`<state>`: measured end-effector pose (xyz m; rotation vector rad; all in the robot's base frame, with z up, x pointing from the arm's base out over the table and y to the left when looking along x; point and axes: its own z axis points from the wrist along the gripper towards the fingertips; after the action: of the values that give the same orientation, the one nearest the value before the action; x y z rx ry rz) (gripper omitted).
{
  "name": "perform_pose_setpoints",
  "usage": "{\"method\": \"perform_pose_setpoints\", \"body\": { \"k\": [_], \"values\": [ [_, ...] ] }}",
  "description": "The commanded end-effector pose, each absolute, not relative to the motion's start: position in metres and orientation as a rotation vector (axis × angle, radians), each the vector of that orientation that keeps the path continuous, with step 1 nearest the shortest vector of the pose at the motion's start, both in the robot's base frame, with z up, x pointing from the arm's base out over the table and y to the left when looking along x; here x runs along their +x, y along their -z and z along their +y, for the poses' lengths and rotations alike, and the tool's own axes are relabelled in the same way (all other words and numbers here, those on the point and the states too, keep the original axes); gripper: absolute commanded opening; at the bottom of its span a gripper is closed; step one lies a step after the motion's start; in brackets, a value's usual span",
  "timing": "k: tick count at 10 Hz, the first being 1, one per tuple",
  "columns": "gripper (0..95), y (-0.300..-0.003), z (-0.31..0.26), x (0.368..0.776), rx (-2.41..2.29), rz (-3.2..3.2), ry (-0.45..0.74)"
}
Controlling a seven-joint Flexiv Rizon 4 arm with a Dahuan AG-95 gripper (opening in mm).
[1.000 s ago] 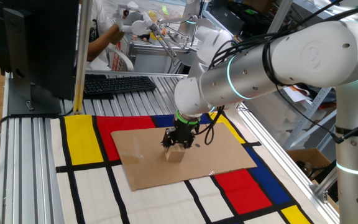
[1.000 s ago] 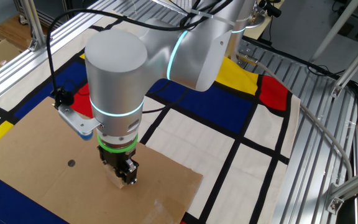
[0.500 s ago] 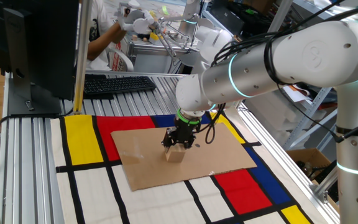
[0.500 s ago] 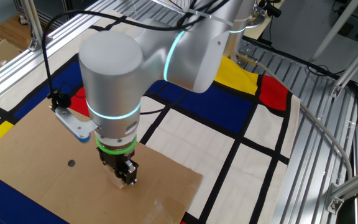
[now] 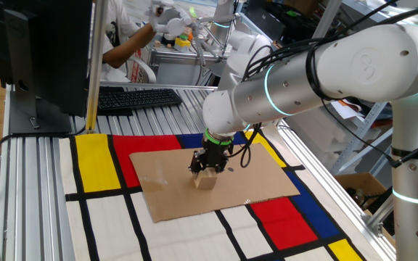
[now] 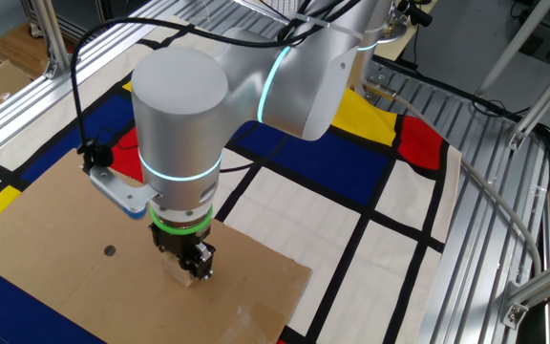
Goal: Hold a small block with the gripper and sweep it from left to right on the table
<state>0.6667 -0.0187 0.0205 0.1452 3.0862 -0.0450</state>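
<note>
- On the table (image 5: 42, 181), the cardboard sheet (image 5: 252, 181) lies loose on the coloured mat (image 5: 96, 156); a sideways push could, I judge, drag it along and spoil the sweep.
- Far behind, a keyboard (image 5: 133, 98) and a monitor (image 5: 38, 51) stand well apart from the work; nothing blocks the path rightward.
- The gripper (image 5: 207, 168) points down, its black fingers clamped on the small block (image 5: 205, 180), which rests mid-sheet.
- The block could twist or slip out if it catches the sheet's right edge.

White arm (image 5: 354, 69) bent over, gripper (image 5: 207, 171) pointing down, fingers (image 6: 199, 261) clamped
</note>
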Motion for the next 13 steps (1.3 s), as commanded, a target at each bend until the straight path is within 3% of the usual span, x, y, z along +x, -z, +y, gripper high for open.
{"method": "perform_pose_setpoints", "body": {
  "k": [1,13],
  "values": [
    [0.0,-0.021,-0.0191,0.6662,0.115,3.085,0.05],
    [0.0,-0.0205,-0.0189,0.6663,0.103,3.092,0.027]
  ]
}}
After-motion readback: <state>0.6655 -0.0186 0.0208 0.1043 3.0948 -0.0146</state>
